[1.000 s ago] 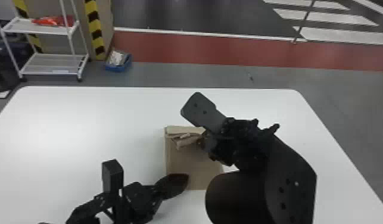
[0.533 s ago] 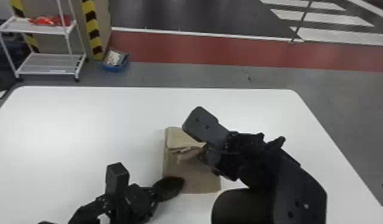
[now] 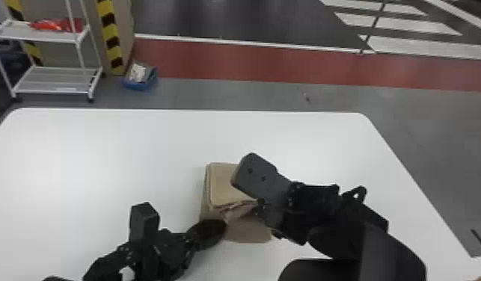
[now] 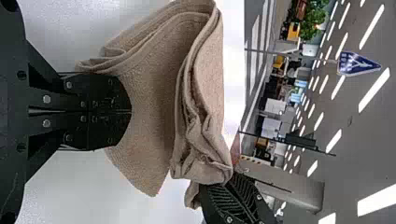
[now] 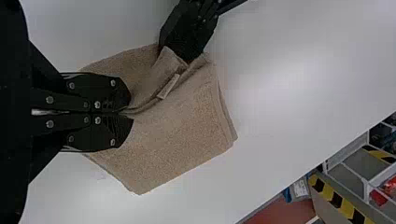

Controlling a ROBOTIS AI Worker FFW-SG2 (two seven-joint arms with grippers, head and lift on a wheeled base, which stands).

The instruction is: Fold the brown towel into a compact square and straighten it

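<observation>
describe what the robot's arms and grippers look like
The left arm and right arm are black; the right one has a broad, smooth, rounded casing. The left gripper and right gripper have flat black fingers with blunt, angled tips and small silvery screws; the right gripper's fingers also show fine ridges.

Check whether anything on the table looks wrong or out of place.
Yes: the brown towel isn't a neat square. Its upper layer is bunched into uneven creases by the right gripper, and the layer beneath sticks out on the robot's side.
</observation>
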